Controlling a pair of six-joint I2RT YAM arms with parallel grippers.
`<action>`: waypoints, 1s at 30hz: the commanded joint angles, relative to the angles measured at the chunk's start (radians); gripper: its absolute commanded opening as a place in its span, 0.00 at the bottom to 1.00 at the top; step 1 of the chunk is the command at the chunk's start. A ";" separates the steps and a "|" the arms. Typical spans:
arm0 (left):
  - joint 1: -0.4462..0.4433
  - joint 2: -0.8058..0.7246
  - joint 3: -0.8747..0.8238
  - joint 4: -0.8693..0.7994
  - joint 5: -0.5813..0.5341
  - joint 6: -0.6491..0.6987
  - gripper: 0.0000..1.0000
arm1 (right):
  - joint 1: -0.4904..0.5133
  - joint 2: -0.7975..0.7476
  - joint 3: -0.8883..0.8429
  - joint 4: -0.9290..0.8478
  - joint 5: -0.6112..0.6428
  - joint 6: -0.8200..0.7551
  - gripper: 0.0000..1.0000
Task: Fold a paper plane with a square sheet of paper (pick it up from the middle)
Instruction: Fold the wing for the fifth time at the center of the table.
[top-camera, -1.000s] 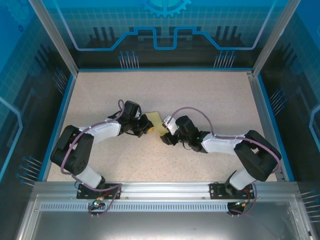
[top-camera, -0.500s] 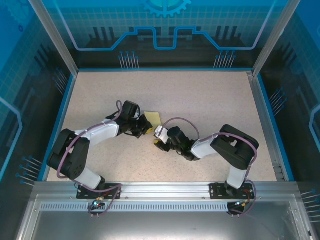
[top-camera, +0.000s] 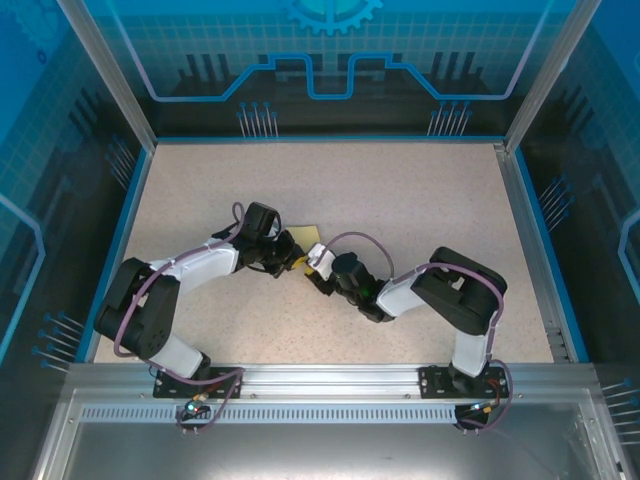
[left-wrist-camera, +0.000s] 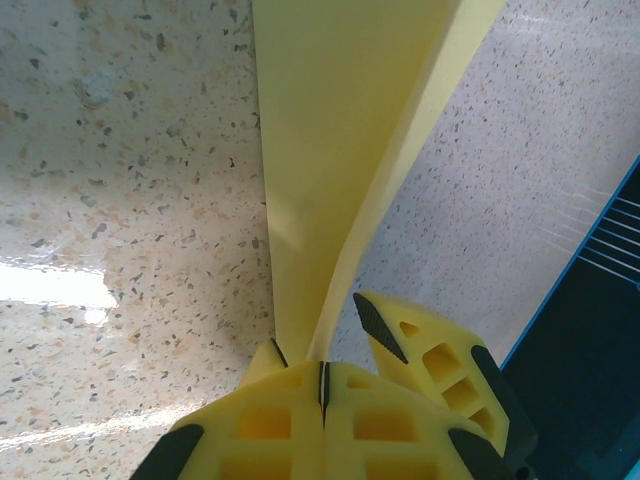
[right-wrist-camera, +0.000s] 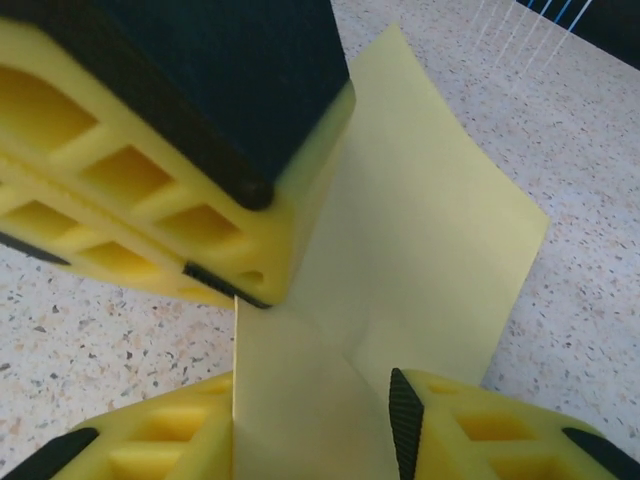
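Observation:
The square sheet of paper (top-camera: 306, 238) is pale yellow, bent and creased, and stands up off the table between the two grippers. My left gripper (top-camera: 292, 260) is shut on its lower edge; in the left wrist view the fingers (left-wrist-camera: 322, 372) meet with the paper (left-wrist-camera: 330, 130) rising out of them. My right gripper (top-camera: 316, 268) is right against it from the other side. In the right wrist view its jaws (right-wrist-camera: 312, 440) stand apart with a flap of the paper (right-wrist-camera: 430, 230) between them, lying against the left finger (right-wrist-camera: 150, 445). The left gripper (right-wrist-camera: 250, 290) pinches the sheet just above.
The speckled beige table (top-camera: 400, 200) is bordered by a blue rim (top-camera: 125, 235) and clear walls. A metal rail (top-camera: 330, 378) with the arm bases runs along the near edge. The right arm's elbow (top-camera: 460, 290) is folded over on the right side.
The right arm has folded in and its gripper has slid left up to the left gripper, jaws narrowing round the paper. The left gripper has held still, shut on the sheet.

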 joint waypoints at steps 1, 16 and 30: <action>-0.007 -0.011 0.003 -0.027 0.010 -0.006 0.00 | 0.017 0.039 0.026 0.033 0.040 0.024 0.34; 0.074 -0.085 -0.014 -0.055 -0.029 0.017 0.39 | -0.053 0.005 -0.027 0.031 -0.120 0.128 0.12; 0.128 -0.157 -0.085 -0.052 -0.052 0.087 0.54 | -0.142 -0.027 -0.027 -0.029 -0.313 0.256 0.27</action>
